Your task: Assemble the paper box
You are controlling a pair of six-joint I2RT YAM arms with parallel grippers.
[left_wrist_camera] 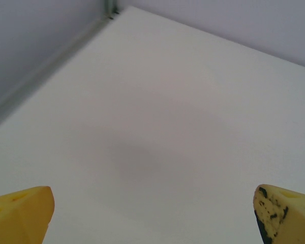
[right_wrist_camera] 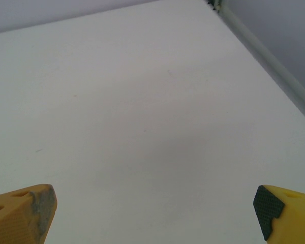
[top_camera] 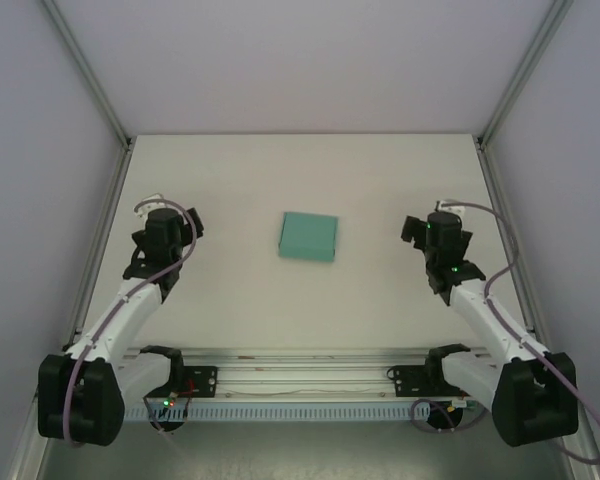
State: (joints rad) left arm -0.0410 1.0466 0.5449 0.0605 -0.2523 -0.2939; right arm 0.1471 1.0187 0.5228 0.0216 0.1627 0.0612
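Bases of both arms (top_camera: 130,300) sit bolted to the aluminium rail (top_camera: 300,372) at the near edge of the table (top_camera: 380,170). Further out, the left gripper (left_wrist_camera: 152,218) hangs over bare tabletop with its yellow fingers (left_wrist_camera: 20,216) spread wide and nothing between them; the right gripper (right_wrist_camera: 155,216) is likewise wide apart and empty. Between the two, and well apart from each, lies the paper box (top_camera: 308,236), a teal flat rectangle resting slightly askew near the table's middle. From above it looks closed, though whether any flap is untucked cannot be told. Thin cardboard is probably light, easily creased, and apt to slide on the smooth surface, so a pinch on a rim or a flap edge, with the other gripper steadying the opposite side, seems wiser than pressing the broad face. Open room surrounds it on all sides; beyond, the enclosure walls (top_camera: 300,60) and corner posts (top_camera: 90,70) bound the far reach.
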